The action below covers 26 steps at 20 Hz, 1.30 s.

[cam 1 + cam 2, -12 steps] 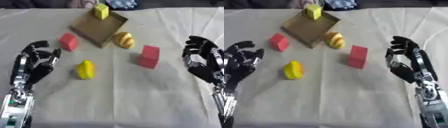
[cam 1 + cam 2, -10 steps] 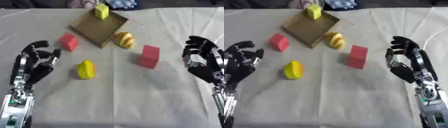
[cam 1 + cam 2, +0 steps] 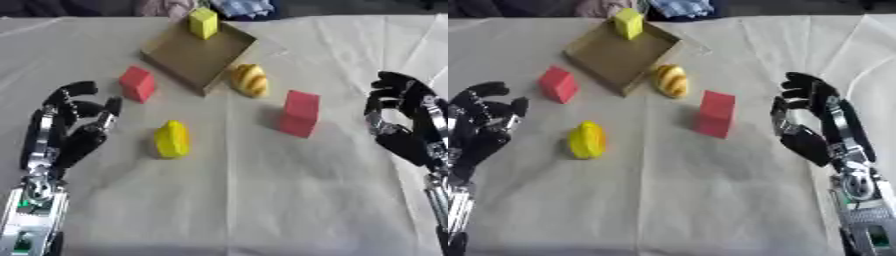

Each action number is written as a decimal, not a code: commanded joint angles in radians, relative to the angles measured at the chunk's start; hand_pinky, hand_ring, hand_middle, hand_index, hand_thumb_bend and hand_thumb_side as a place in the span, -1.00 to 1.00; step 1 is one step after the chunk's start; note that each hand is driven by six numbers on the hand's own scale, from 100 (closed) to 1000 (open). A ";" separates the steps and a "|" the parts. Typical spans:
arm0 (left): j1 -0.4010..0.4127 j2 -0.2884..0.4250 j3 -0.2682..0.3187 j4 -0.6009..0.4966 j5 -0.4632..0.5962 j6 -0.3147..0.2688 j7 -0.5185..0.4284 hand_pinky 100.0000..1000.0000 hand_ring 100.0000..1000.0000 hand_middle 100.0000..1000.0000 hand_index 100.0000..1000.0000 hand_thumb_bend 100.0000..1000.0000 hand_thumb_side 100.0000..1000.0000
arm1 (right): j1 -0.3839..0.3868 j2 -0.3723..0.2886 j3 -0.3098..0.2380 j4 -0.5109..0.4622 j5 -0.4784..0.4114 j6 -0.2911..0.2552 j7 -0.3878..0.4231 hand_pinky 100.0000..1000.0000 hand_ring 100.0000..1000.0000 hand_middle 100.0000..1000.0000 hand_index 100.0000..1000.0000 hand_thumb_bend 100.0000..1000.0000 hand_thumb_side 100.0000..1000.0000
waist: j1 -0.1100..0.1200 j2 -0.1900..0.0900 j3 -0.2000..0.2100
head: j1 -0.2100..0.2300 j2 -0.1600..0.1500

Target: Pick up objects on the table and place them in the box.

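A shallow brown cardboard box lies at the back centre with a yellow block resting in its far corner. Beside its right edge sits a yellow striped rounded object. A small red block stands left of the box, and a taller red block stands to the right of centre. A yellow lemon-shaped object lies at centre left. My left hand hovers left of the lemon, fingers relaxed and holding nothing. My right hand hangs right of the tall red block, also open and empty.
A wrinkled beige cloth covers the table. Bundled cloth and dark shapes lie past the far edge behind the box. Bare cloth stretches across the near half between my two arms.
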 commanded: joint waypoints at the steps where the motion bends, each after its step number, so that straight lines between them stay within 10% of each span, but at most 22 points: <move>1: -0.007 0.008 0.006 -0.020 -0.001 0.000 0.005 0.29 0.09 0.29 0.46 -0.18 -0.45 | -0.009 -0.009 -0.001 -0.022 0.004 0.002 -0.002 0.32 0.42 0.37 0.63 -1.00 -0.63 | 0.009 -0.029 0.000 | 0.002 0.002; 12: -0.050 0.125 0.019 -0.030 -0.031 0.028 0.006 0.30 0.10 0.29 0.47 -0.18 -0.47 | -0.007 -0.013 0.000 -0.020 0.006 0.003 -0.001 0.32 0.42 0.36 0.63 -1.00 -0.63 | 0.014 -0.033 -0.005 | -0.001 0.001; 26: -0.358 0.609 -0.134 0.146 -0.134 0.029 -0.293 0.39 0.23 0.40 0.56 -0.20 -0.52 | -0.004 -0.025 0.013 -0.015 0.005 -0.001 0.014 0.32 0.42 0.36 0.63 -1.00 -0.62 | 0.030 -0.054 -0.044 | 0.010 0.005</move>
